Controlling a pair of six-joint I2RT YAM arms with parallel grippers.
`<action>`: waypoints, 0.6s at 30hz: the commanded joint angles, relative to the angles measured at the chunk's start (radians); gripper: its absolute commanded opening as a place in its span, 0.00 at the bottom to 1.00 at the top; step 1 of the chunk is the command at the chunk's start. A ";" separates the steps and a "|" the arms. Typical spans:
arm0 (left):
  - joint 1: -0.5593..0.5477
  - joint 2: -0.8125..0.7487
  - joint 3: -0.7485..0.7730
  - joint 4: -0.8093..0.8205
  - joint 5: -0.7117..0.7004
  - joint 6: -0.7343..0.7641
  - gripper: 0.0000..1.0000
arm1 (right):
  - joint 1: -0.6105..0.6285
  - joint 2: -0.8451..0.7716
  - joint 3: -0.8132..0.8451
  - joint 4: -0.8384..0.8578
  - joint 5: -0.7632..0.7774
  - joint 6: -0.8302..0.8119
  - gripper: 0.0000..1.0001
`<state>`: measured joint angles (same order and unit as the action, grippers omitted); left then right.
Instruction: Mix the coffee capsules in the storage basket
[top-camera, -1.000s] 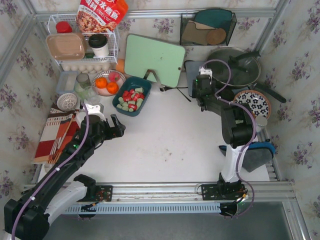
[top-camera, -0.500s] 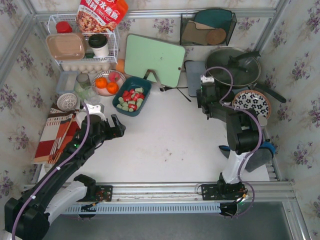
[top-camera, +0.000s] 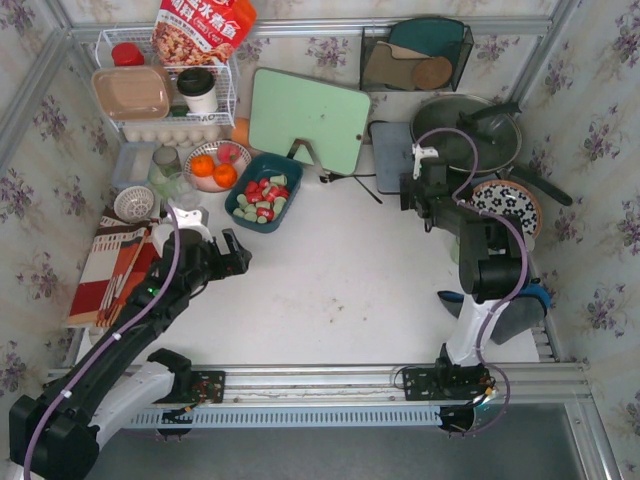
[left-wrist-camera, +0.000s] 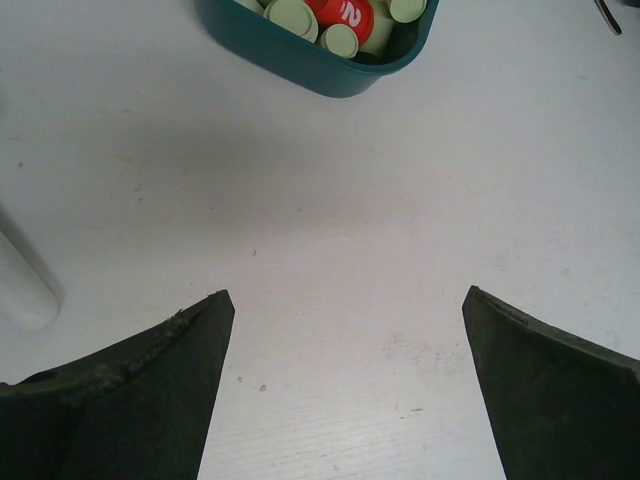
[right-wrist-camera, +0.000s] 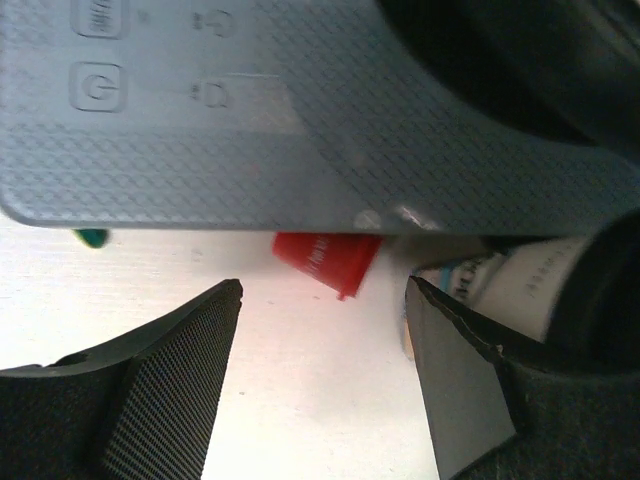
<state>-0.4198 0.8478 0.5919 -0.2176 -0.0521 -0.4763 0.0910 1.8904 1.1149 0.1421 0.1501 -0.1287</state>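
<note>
The teal storage basket (top-camera: 243, 196) stands at the back left of the white table, filled with red and pale green coffee capsules (top-camera: 262, 198). Its near wall (left-wrist-camera: 310, 65) and a few capsules (left-wrist-camera: 343, 12) show at the top of the left wrist view. My left gripper (top-camera: 236, 255) is open and empty (left-wrist-camera: 345, 300), a short way in front of the basket. My right gripper (top-camera: 428, 172) is open (right-wrist-camera: 325, 290) at the near edge of a grey cooker panel (right-wrist-camera: 250, 130). A single red capsule (right-wrist-camera: 325, 260) lies on the table just ahead of the jaws, partly under the panel.
A green cutting board (top-camera: 308, 118) leans behind the basket. A plate of oranges (top-camera: 215, 165) and a white wire rack (top-camera: 165, 90) are at the back left. A pan (top-camera: 468, 135), a patterned plate (top-camera: 505, 205) and a black mesh tray (top-camera: 415, 55) are at the back right.
My right arm has swung to the right, along the front of the grey cooker toward the pan. The left arm and the basket have not moved.
</note>
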 joint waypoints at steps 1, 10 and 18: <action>0.000 -0.006 -0.002 0.030 0.009 -0.007 0.99 | -0.022 0.046 0.068 -0.053 -0.113 0.027 0.75; 0.000 0.014 0.005 0.026 0.011 -0.005 0.99 | -0.049 0.161 0.217 -0.226 -0.209 -0.007 0.74; 0.000 0.017 0.004 0.032 0.024 -0.011 0.99 | -0.016 0.100 0.126 -0.182 -0.255 -0.085 0.72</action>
<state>-0.4198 0.8631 0.5915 -0.2146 -0.0456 -0.4767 0.0525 2.0289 1.2839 -0.0765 -0.0563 -0.1448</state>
